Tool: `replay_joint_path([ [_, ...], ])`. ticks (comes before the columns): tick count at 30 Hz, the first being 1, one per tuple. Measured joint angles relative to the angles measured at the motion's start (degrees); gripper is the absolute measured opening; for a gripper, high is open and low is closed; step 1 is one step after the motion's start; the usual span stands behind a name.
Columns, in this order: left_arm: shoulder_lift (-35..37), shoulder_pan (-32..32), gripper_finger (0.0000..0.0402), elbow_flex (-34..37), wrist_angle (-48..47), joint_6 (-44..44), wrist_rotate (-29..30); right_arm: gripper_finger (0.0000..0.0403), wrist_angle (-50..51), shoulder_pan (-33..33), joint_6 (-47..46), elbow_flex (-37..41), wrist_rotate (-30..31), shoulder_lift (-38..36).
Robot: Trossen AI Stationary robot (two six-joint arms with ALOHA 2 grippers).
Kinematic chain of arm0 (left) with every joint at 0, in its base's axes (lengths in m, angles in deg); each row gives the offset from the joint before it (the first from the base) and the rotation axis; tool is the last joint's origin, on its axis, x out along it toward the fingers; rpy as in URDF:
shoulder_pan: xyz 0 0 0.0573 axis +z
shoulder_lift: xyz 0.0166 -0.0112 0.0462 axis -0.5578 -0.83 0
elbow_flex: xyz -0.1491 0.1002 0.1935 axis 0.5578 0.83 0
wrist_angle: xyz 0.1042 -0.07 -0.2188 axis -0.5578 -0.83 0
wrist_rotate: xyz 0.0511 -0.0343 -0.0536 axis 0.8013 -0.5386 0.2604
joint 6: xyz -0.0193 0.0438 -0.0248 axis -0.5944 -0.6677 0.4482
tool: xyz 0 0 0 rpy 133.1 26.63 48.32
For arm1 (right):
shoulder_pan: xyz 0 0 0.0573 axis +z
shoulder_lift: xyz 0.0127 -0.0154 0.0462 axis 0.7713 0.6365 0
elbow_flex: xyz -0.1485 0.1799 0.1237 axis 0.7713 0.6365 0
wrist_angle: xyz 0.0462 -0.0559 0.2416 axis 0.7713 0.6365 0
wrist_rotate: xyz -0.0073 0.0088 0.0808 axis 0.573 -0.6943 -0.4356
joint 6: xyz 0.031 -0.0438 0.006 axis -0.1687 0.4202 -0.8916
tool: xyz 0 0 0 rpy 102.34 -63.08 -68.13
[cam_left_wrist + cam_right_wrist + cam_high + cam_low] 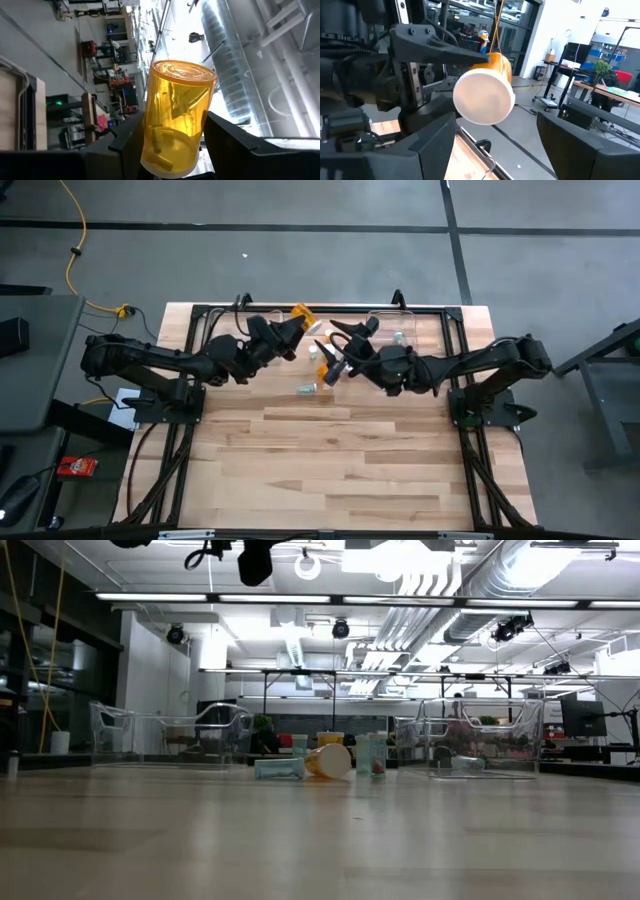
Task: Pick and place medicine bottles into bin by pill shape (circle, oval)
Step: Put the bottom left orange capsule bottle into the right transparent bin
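Observation:
My left gripper [293, 328] is shut on an orange bottle [301, 311] with a white cap, held high over the table's far middle. Small oblong pills lie inside it [159, 145]. My right gripper [335, 356] is open and empty just to its right. Its fingers [435, 135] point at the bottle's white cap [483, 97]. Other bottles remain on the table: a clear one [307, 389] and an orange one [330, 760] lie on their sides, and several stand upright. My left gripper pinches the orange bottle's body [150, 131] between its two fingers, near the cap end. The clear orange base [183, 70] points away from the wrist. The bottle is lifted clear of the table and tilted, its cap facing my right gripper.
Two clear plastic trays stand at the table's far edge, one at the left [165, 735] and one at the right [480, 745]. The right one [400, 325] holds a bottle. A black frame [455, 330] rims the far and side edges. The near half of the table is bare wood.

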Motion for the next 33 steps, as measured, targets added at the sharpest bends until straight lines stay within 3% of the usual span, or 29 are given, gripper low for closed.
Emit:
replay_joint_path([
  [8,-2.86,-0.95,0.0174,-3.67,-0.49,-1.38,2.2,0.0273,-3.91,-0.55,2.8,0.0,-2.46,2.03],
  [16,-3.14,0.2,0.0174,-4.32,-0.57,-3.77,0.67,0.0273,-6.04,-0.02,7.61,0.0,0.89,2.23],
  [33,-3.06,0.27,0.0174,-4.32,-0.71,-3.83,-5.26,0.0273,-10.05,-0.17,6.94,0.0,-1.28,2.21],
])
